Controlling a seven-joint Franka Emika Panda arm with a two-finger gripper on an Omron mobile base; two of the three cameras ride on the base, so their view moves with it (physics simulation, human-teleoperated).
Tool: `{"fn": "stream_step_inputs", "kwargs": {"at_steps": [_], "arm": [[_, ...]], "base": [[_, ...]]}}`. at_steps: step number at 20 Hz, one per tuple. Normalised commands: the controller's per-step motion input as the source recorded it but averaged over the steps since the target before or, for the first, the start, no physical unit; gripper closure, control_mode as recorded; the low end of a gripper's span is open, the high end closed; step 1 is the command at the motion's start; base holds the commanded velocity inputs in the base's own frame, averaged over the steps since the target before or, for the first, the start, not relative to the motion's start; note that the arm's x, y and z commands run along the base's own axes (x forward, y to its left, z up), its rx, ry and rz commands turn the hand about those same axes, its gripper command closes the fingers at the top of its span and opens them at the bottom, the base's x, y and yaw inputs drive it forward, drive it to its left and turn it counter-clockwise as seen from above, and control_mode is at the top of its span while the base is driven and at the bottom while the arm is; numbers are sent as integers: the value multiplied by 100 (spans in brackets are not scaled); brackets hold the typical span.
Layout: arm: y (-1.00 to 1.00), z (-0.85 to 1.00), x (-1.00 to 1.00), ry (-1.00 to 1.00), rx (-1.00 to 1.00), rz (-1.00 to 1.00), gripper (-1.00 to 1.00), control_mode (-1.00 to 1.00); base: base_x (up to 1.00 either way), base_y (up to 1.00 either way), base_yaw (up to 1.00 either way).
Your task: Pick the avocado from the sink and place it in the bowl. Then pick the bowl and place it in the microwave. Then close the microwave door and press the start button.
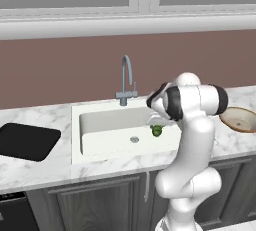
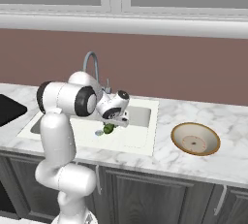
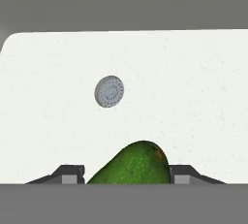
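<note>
Sink [image 1: 100, 125] set into the counter [image 1: 45, 167]; faucet [image 1: 126, 82] at its back edge, near the middle. Drain [image 3: 109, 91] in the basin floor. Avocado [image 3: 133, 165] inside the sink, right of the drain in the left base view, sitting between the two fingers of the gripper [image 3: 127, 174], which reaches down into the basin. Black board on the counter left of the sink. Bowl [image 2: 195, 139] on the counter right of the sink, apart from the basin rim. Cabinets [image 2: 164, 194] below the counter.
</note>
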Motion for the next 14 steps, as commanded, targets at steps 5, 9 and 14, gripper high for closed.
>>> {"fn": "stream_step_inputs", "kwargs": {"at_steps": [5, 9, 14], "arm": [[-30, 100, -12, -24, -13, 11, 100, -100], [-22, 100, -12, -4, -16, 1, 100, -100], [-33, 100, -12, 3, -15, 0, 100, -100]], "base": [[0, 0, 0], [0, 0, 0], [0, 0, 0]]}}
